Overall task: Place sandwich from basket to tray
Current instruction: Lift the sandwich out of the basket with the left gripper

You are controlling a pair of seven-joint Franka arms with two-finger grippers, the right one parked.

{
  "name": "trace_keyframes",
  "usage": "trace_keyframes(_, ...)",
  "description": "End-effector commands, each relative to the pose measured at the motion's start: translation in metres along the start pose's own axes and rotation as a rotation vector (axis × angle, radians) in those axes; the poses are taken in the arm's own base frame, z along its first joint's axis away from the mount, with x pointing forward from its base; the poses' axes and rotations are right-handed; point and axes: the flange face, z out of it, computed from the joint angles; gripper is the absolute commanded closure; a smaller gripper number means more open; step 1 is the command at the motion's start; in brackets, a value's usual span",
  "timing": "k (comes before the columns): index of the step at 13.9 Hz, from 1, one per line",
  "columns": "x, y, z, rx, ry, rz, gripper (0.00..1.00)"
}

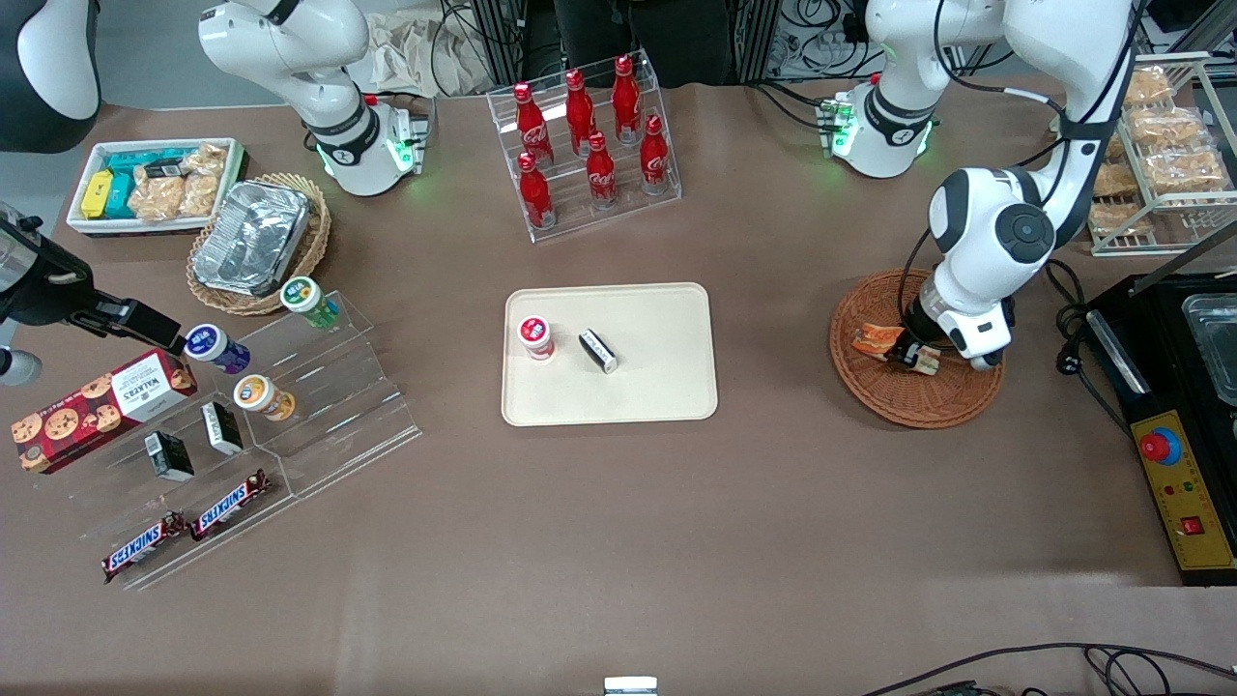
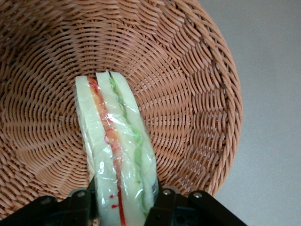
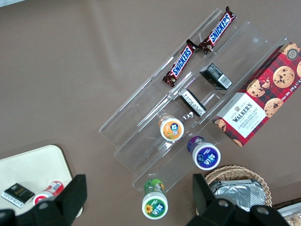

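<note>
The sandwich [image 1: 875,339] is a clear-wrapped wedge of pale bread with red, orange and green layers. It lies low in the round reddish-brown wicker basket [image 1: 928,401], toward the working arm's end of the table. My left gripper [image 1: 908,353] reaches down into the basket, its fingers pressed on both flat sides of the sandwich. In the left wrist view the sandwich [image 2: 115,150] runs out from between the gripper's [image 2: 124,197] black fingers [image 2: 162,200] over the basket's woven floor [image 2: 188,70]. The beige tray [image 1: 657,377] lies at mid-table, beside the basket.
On the tray stand a red-lidded cup [image 1: 534,336] and a black packet [image 1: 597,350]. A rack of red cola bottles [image 1: 585,135] stands farther from the front camera. A black machine [image 1: 1179,416] sits at the working arm's end, clear snack shelves [image 1: 242,425] at the parked arm's.
</note>
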Motion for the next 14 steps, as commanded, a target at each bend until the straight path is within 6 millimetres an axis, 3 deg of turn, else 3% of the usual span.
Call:
trace_keyframes(1,0.001,0.005,-0.016,-0.028,0.026,0.008,1.0)
trace_keyframes(4,-0.005,0.007,-0.045,-0.003,0.034,0.051,1.0)
trace_keyframes(6,-0.008,0.007,-0.079,0.014,0.046,0.136,1.0)
trace_keyframes(8,-0.014,0.022,-0.112,0.065,0.026,0.229,1.0)
trace_keyframes(12,-0.018,0.052,-0.196,0.162,0.002,0.448,1.0)
trace_keyframes(14,-0.029,0.062,-0.243,0.163,0.001,0.522,1.0)
